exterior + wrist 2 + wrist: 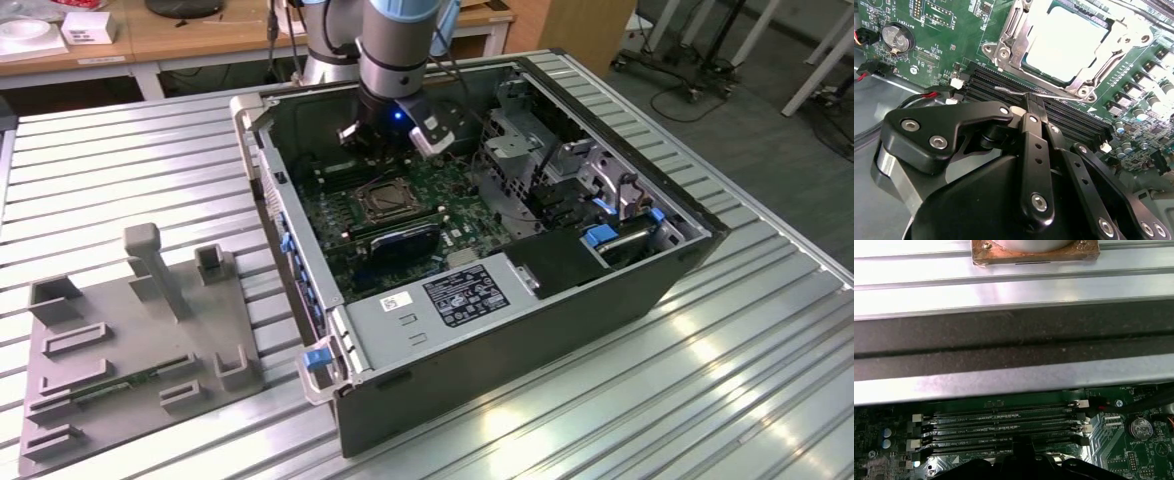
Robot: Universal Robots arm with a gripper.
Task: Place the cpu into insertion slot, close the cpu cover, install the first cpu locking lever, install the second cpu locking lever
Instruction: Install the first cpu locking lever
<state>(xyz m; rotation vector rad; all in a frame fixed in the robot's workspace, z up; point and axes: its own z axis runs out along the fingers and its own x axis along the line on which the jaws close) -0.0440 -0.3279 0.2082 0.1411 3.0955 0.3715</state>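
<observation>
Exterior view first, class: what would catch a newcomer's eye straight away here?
The open computer case on the slatted metal table, the arm reaching into it, strikes first. In the second wrist view the pale cpu shows through the silvery cpu cover, the black tool close beside.

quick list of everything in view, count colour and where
table: 1, silvery ribbed, under everything
computer case: 1, dark, open on table
circuit board: 1, green, inside case
cpu: 1, pale silver, seated under closed cover
lever: 1, thin silver, beside cover
memory slots: 4, black, beside cover
coin battery: 1, silver, on board
holder tray: 1, grey, exterior view's left of case
arm: 1, grey and blue, reaching into case
jaws: 1 pair, black, shut, tip at lever
</observation>
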